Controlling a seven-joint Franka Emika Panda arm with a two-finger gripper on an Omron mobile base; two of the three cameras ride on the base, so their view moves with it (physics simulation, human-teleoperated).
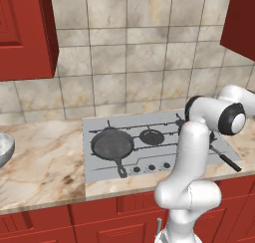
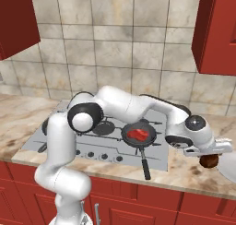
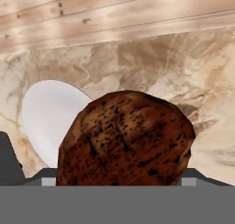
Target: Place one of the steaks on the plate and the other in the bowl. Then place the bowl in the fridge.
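- Over the right end of the bench [image 2: 184, 171], past the stove's right edge, you can see the gripper [image 2: 209, 155] reaching out on the stretched arm.
- Its jaws are clamped on a browned steak [image 2: 210, 161]; from the hand camera you see this steak [image 3: 126, 140] sitting between the finger tips, dark brown and speckled.
- You will find the browned steak hanging just above the marble, close to the bench's front edge, though you cannot tell whether it touches the surface.
- Just to the right of it lies the white plate [image 2: 229, 172], cut off by the picture's edge; from the hand camera the plate [image 3: 48, 117] shows partly behind the steak, flat on the marble.
- The red steak [image 2: 139, 134] lies inside a black skillet [image 2: 128, 139] on the stove's front right burner, with the handle pointing toward the bench's front edge.
- A second black skillet [image 1: 113, 146] sits on the left side of the stove [image 1: 149, 122], and you can see nothing in it.
- At the far left end of the bench you can see the grey bowl [image 1: 4, 150], half out of the picture and well apart from both steaks.
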